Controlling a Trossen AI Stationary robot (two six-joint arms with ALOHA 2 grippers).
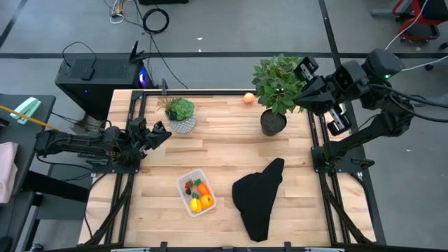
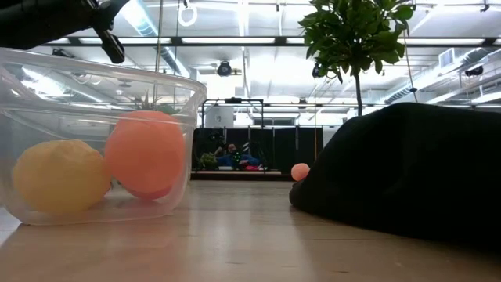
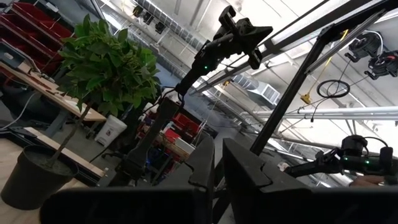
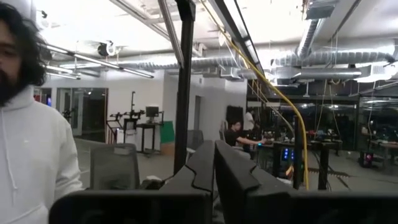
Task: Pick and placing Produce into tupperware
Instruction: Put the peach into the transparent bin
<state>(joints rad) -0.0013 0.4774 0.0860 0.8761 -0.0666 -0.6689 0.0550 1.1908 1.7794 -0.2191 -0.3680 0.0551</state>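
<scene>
While produce [image 1: 197, 196] fills tupperware [image 1: 183, 180], left hand [image 1: 159, 134] apart, slightly open

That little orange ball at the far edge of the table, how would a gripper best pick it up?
Judging by its round shape, the orange ball has no handle, so pinch across its middle. Coming straight down looks best: it lies alone on bare wood, with the tall plant's pot off to one side.

Probably lab: exposed ducts [image 4: 205, 62], workstations [image 4: 140, 121]
</scene>
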